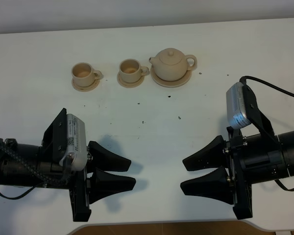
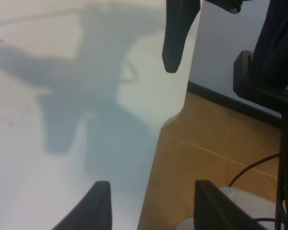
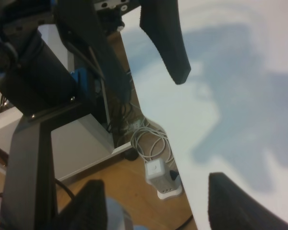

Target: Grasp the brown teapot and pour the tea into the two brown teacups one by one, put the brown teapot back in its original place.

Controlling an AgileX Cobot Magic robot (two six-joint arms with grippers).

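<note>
Seemingly nothing is poured yet: the brown teapot (image 1: 170, 63) sits on its saucer (image 1: 157, 80), far, right of the two teacups (image 1: 83, 73) (image 1: 131, 70), while the left gripper (image 1: 132, 174) and right gripper (image 1: 183, 175) hover near, jaws apart, empty.

White worktop (image 1: 152, 147). 3 beige saucers in 1 row near far edge: small saucer (image 1: 83, 88) leftmost, second small saucer (image 1: 129, 84) beside it, wide saucer (image 1: 170, 83) rightmost. Scattered dark specks (image 1: 179, 117) in front.
</note>
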